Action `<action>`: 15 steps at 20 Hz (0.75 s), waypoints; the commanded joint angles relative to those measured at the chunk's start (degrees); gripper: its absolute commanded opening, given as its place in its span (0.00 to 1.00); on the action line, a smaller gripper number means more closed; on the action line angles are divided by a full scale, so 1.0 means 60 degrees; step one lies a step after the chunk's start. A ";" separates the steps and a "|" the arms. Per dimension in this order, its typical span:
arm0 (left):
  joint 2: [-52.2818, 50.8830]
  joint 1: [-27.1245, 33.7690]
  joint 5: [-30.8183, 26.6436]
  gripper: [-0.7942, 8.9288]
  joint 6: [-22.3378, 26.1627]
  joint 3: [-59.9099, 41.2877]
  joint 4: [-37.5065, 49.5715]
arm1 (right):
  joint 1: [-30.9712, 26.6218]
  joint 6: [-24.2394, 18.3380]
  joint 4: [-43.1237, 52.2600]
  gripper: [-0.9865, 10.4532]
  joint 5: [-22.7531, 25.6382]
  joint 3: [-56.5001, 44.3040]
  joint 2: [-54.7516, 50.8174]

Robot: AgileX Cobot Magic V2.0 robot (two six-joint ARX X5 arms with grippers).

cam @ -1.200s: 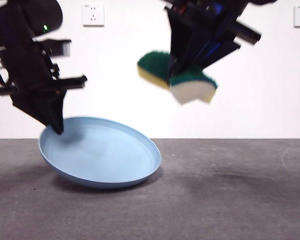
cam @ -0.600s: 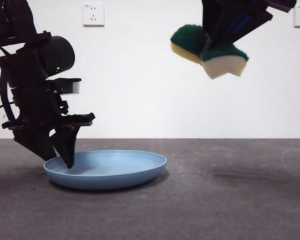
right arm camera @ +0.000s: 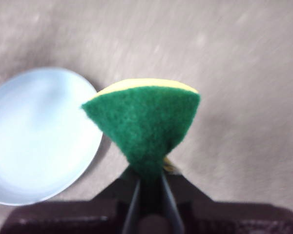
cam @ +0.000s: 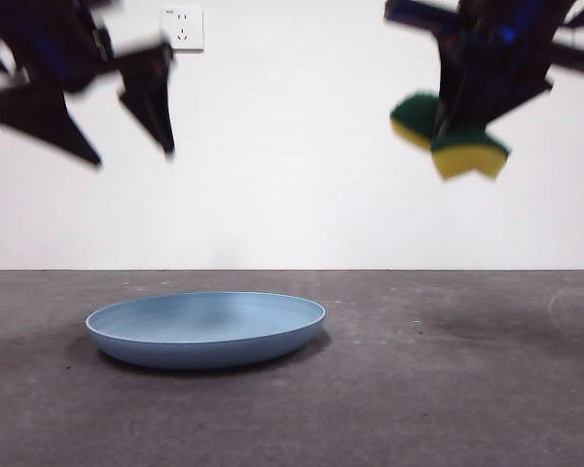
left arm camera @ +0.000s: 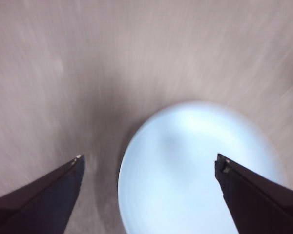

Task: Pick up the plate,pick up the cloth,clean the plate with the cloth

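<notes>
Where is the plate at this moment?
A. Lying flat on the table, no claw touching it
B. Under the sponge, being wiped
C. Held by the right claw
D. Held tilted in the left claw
A: the plate lies flat on the table, with the open left claw raised clear above it.

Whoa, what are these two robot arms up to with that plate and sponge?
They're meant to wipe the plate with the sponge. Right now the light-blue plate lies flat on the grey table, with nothing touching it. The left hand hangs open and empty high above it. The right hand is up in the air too, off to the plate's side, clamped on the yellow-and-green sponge.
</notes>
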 commanded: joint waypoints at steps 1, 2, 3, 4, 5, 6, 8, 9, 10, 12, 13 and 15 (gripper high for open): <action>-0.1202 -0.0222 -0.0055 0.54 -0.0237 -0.0040 -0.0095 | -0.0353 0.0058 0.0120 0.07 -0.0106 -0.0076 0.0922; -0.1588 -0.0342 -0.0055 0.54 -0.0240 -0.0044 -0.0251 | -0.0448 0.0058 0.0186 0.07 -0.0117 -0.0076 0.1308; -0.1993 -0.0503 -0.0124 0.54 -0.0233 -0.0047 -0.0514 | -0.0561 0.0055 0.0306 0.07 -0.0178 -0.0076 0.1741; -0.2273 -0.0641 -0.0375 0.54 -0.0222 -0.0055 -0.0703 | -0.0652 0.0055 0.0492 0.07 -0.0415 -0.0076 0.2098; -0.2535 -0.0841 -0.0780 0.54 -0.0200 -0.0058 -0.0885 | -0.0739 0.0062 0.0743 0.07 -0.0754 -0.0076 0.2484; -0.2714 -0.1009 -0.1082 0.54 -0.0200 -0.0062 -0.0962 | -0.0769 0.0062 0.0973 0.07 -0.0860 -0.0076 0.2809; -0.2991 -0.1362 -0.1577 0.54 -0.0200 -0.0178 -0.0885 | -0.0801 0.0058 0.1359 0.07 -0.0856 -0.0076 0.3508; -0.3078 -0.1490 -0.1632 0.54 -0.0200 -0.0299 -0.0812 | -0.0801 0.0058 0.1435 0.07 -0.0860 -0.0076 0.3825; -0.3147 -0.1599 -0.1632 0.54 -0.0200 -0.0463 -0.0729 | -0.0801 0.0055 0.1464 0.07 -0.0852 -0.0076 0.4124; -0.3206 -0.1814 -0.1632 0.53 -0.0208 -0.0863 -0.0590 | -0.0798 0.0055 0.1461 0.07 -0.0856 -0.0076 0.4590; -0.3206 -0.1902 -0.1636 0.53 -0.0219 -0.1024 -0.0601 | -0.0798 0.0055 0.1461 0.07 -0.0856 -0.0076 0.4743; -0.3206 -0.2069 -0.1774 0.53 -0.0240 -0.1308 -0.0576 | -0.0798 0.0055 0.1472 0.10 -0.0852 -0.0076 0.4809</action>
